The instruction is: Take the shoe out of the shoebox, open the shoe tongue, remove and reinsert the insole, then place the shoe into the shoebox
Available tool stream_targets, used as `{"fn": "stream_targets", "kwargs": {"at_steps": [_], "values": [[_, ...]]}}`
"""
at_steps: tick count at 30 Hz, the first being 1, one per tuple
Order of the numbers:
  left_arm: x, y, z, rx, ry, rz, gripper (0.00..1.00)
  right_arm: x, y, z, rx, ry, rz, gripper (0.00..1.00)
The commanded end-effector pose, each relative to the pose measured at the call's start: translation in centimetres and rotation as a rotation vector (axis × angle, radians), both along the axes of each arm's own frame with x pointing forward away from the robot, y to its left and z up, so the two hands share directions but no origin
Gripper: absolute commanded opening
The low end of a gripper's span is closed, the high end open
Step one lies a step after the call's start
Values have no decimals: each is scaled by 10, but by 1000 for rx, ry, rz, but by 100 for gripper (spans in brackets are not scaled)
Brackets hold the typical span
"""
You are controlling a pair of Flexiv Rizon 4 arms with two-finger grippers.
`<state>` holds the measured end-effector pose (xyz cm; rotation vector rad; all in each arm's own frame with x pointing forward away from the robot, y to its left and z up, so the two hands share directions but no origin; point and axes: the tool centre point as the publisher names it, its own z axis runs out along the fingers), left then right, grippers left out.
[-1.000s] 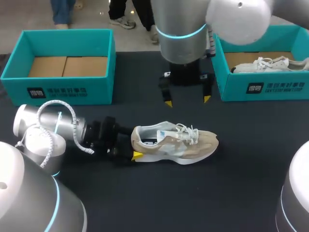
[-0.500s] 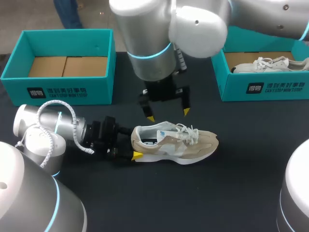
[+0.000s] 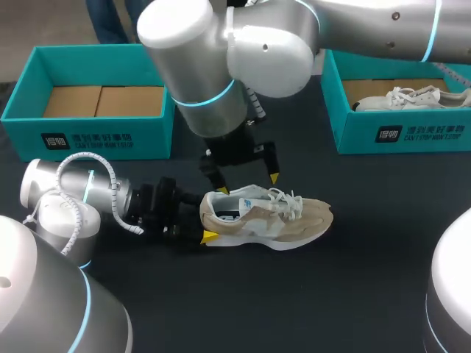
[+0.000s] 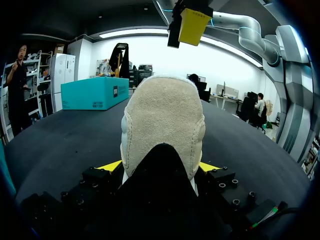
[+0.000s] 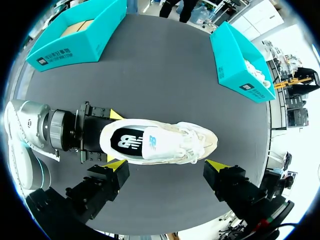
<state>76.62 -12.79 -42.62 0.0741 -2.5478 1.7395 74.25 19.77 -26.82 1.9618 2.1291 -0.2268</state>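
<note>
Directly beneath the spread right end effector (image 3: 248, 184), the shoe (image 3: 265, 217) lies lengthwise, toe to the right; the left end effector (image 4: 160, 167) clamps its heel.

Shoe (image 3: 265, 217) on sole at middle of counter (image 3: 353, 279), toe toward right edge, heel toward left edge. Left hand (image 4: 160, 167) low on counter at heel, fingers pressing heel from near and far sides. Right hand (image 3: 248, 184) above shoe opening, fingers spread apart along shoe's length. Left box (image 3: 110, 136) at far left corner. Right box (image 3: 412, 132) at far right corner, second shoe (image 3: 412, 98) inside.
</note>
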Motion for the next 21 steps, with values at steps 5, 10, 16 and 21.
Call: {"fn": "stream_targets", "kwargs": {"at_steps": [5,10,16,21], "values": [[-1,1,-3,4,1,-1,0,6,3,-10,-30,-89,36,100],[-1,1,-3,4,1,-1,0,14,-3,-22,-43,-112,65,100],[-1,1,-3,4,1,-1,0,17,-5,-38,-63,-74,106,100],[-1,1,-3,4,1,-1,0,22,-6,-56,-80,-49,117,100]]}}
